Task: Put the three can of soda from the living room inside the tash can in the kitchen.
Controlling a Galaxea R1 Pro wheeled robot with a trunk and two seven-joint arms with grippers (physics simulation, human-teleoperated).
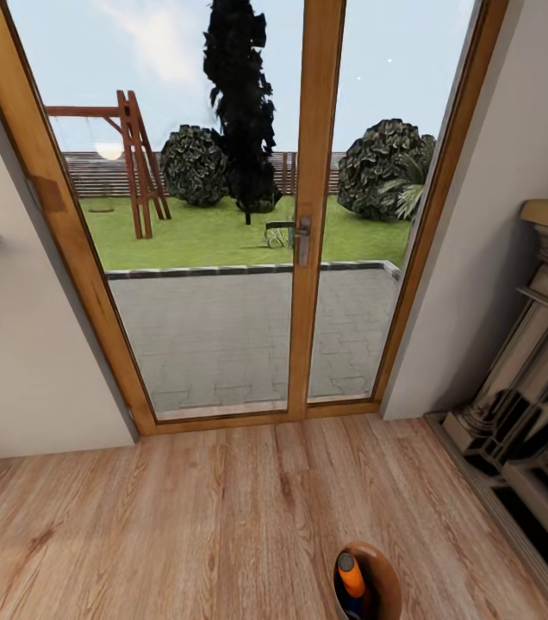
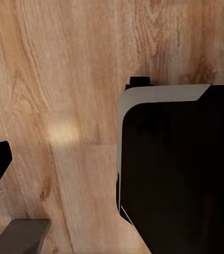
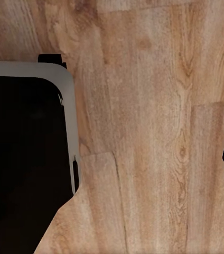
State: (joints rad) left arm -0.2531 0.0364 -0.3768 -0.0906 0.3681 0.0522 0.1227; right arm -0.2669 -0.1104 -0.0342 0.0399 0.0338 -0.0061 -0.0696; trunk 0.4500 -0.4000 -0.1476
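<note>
Floor (image 1: 222, 517): wood planks, light tone, visible grain, satin finish w/ soft sheen patch in left wrist view. Door frame (image 1: 315, 207): wood, honey-coloured, smooth, semi-gloss; glass panes clear. Door handle (image 1: 302, 239): grey metal, matt. Walls (image 1: 24, 379): plain, matt. Fireplace surround (image 1: 524, 387): glossy, dark/cream. Trash can (image 1: 382, 573): coppery-brown inner wall, smooth. Orange can (image 1: 351, 575): glossy. Robot base (image 2: 175, 174): black w/ grey trim, smooth.

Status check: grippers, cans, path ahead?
Grippers: state can't be told from the wrist views. Trash can at the head view's bottom edge, orange soda can inside. Glass patio door shut straight ahead, fireplace to the right.
</note>
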